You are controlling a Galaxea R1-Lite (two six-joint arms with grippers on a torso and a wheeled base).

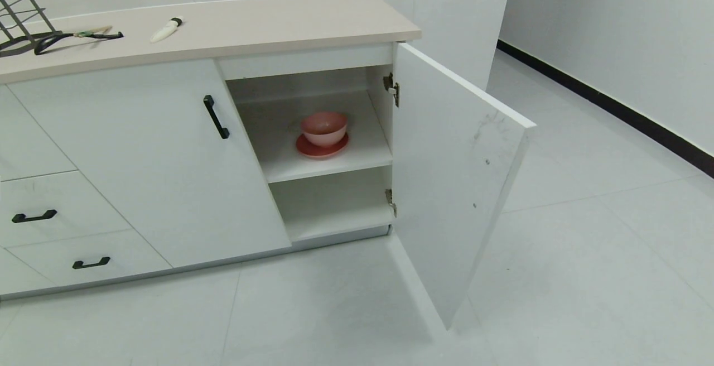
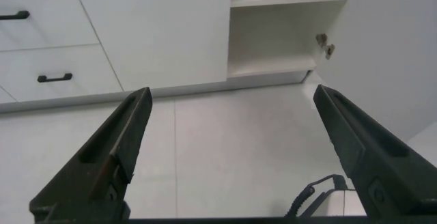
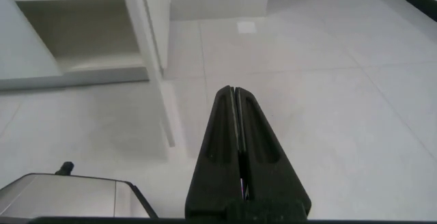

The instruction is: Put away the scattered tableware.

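In the open cupboard point(image 1: 145, 159), upper shelf point(image 1: 362, 157): bowl point(image 1: 324, 128) on plate point(image 1: 321, 152). Left gripper point(image 2: 232, 93): jaws wide apart, empty. Right gripper point(image 3: 234, 94): jaws pressed shut on nothing.

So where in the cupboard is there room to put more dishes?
The bottom shelf is bare wall to wall. On the upper shelf, the pink bowl on its red plate sits in the middle, leaving bare strips either side and behind. The countertop is bare right of the white-handled tool; its wire rack end is crowded.
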